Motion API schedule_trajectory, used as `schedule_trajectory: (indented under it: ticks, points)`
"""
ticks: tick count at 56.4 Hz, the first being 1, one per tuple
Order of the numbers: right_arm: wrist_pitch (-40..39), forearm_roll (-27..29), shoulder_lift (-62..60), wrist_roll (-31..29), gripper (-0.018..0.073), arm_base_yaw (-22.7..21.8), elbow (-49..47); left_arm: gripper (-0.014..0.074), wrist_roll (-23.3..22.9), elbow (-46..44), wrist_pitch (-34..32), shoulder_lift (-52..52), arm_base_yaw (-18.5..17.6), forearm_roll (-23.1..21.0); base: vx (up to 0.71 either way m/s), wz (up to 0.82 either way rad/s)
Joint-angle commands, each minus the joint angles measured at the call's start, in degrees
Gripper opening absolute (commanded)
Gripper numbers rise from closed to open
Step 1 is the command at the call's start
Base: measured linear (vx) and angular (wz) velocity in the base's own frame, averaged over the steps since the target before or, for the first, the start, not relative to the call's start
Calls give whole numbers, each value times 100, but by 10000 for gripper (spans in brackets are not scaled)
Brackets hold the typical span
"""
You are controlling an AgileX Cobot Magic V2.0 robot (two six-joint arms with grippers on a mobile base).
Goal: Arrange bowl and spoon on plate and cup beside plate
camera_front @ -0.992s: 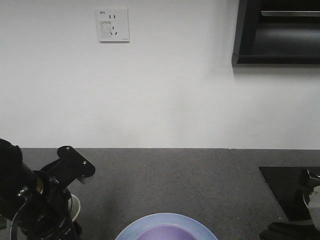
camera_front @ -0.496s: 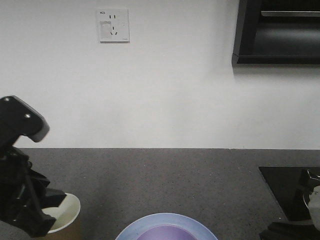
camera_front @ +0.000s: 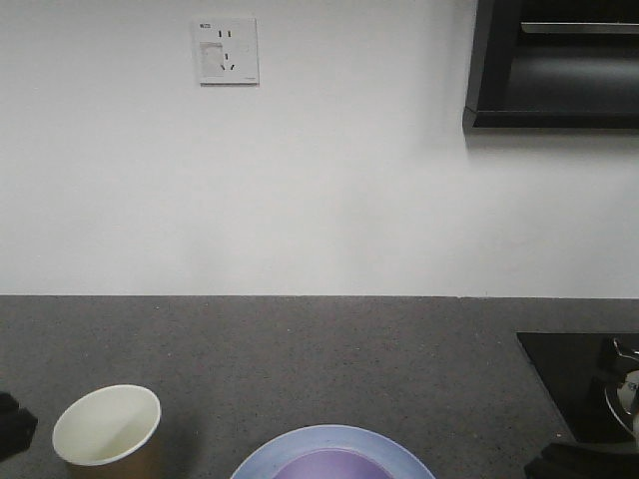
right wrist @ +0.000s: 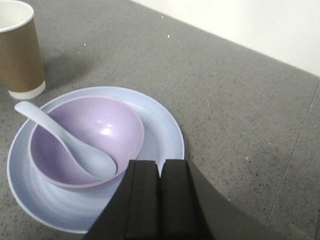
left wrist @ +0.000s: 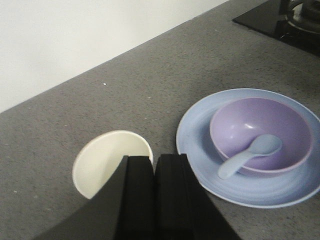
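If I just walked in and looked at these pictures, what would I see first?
Your eye would go first to the purple bowl sitting in the middle of the pale blue plate on the grey counter, with the pale blue spoon resting inside the bowl and its handle poking over the rim. Next you'd spot the paper cup, white inside and brown outside, standing upright on the counter right beside the plate.

Open counter [left wrist: 150, 80] behind cup [left wrist: 110, 162] and plate [left wrist: 250, 190] — only a narrow gap between them.

Front view: plate [camera_front: 329, 444], bowl [camera_front: 334, 465] cut off.
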Motion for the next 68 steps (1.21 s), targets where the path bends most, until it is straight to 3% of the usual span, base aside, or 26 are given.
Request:
schedule_trajectory:
  ticks: [1,8,15,61,68]
  points:
    - [-917,100,-329,-70,-8,-26,104,-6,-60,400,-950,-383,-11,-325,0,0]
    - [-1467,94,-776,-70,-8,-26,492,-6,-60,1043,-1605,-807,-11,-626,0,0]
    - [-1620,49,-986,-63,-8,-26,623,-6,-55,1332,-2116,-955,-11,-630,0,0]
    - [-1587,59,-1047,-58,-8,-26,655,-6,-55,1462,-2103,-984,-11,-625,0,0]
    - [-1583,59,-1047,-58,-8,-26,655,-6,-40,1915,-2537,-1163,64,-203,0,0]
